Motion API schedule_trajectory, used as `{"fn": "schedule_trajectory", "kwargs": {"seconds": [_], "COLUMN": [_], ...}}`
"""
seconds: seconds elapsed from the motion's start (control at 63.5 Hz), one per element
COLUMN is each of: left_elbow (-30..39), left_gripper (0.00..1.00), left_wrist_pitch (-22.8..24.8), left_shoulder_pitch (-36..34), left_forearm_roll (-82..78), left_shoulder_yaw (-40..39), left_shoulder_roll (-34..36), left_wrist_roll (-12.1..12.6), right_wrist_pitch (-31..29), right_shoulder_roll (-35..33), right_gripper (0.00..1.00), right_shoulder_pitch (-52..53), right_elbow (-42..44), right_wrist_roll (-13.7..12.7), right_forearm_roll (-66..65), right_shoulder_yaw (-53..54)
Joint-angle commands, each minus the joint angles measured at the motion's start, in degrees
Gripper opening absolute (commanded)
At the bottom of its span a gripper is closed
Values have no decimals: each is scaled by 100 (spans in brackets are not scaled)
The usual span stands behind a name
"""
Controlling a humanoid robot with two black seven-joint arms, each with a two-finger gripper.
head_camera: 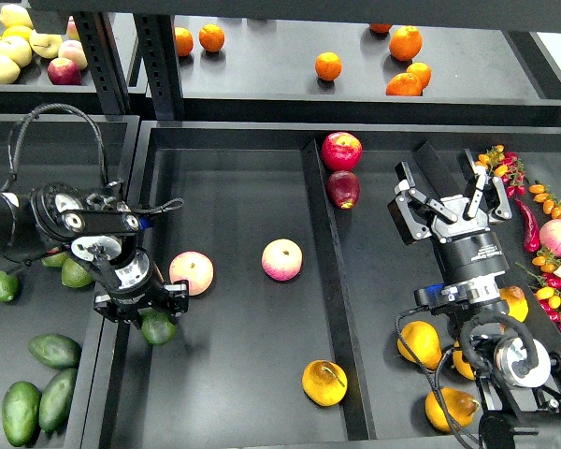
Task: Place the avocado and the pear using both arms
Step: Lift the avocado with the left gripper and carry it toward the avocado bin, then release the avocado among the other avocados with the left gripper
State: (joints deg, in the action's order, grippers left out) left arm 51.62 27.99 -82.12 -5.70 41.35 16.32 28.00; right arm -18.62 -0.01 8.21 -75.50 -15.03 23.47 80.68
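Observation:
My left gripper (148, 313) is shut on a dark green avocado (157, 328) and holds it over the left edge of the middle tray (243, 374), just left of a peach (192, 272). Several more avocados (54, 350) lie in the left bin. A golden pear (324, 382) lies at the front of the middle tray. More pears (419, 343) lie in the right tray beside my right arm. My right gripper (446, 190) is open and empty above the right tray, well behind those pears.
A second peach (281, 259) lies mid-tray. Two red apples (341, 150) sit by the divider (332, 281) at the back. Oranges (328, 65) and pale apples (0, 67) are on the upper shelf. Chillies and small fruits (552, 281) crowd the far right.

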Motion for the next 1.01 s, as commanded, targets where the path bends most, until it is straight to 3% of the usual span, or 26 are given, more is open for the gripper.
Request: {"fn": "schedule_trajectory", "kwargs": {"seconds": [0.0,0.441,0.991], "left_elbow": [252,604,-310], "left_gripper": [25,25,28], "left_wrist_pitch": [1,1,1], "left_shoulder_pitch": [-23,161,987], "left_forearm_roll": [-98,-696,-740], "left_shoulder_yaw": [4,4,-172], "left_shoulder_roll": [485,1804,1365], "left_wrist_roll": [0,0,0], "right_wrist_pitch": [33,183,95], "right_shoulder_roll": [1,1,1], "right_gripper": [100,100,100], "right_shoulder_pitch": [198,445,445], "right_elbow": [18,88,62], "right_wrist_roll": [0,0,0], "right_forearm_roll": [-9,-1,17], "right_shoulder_yaw": [-289,-509,-509]}}
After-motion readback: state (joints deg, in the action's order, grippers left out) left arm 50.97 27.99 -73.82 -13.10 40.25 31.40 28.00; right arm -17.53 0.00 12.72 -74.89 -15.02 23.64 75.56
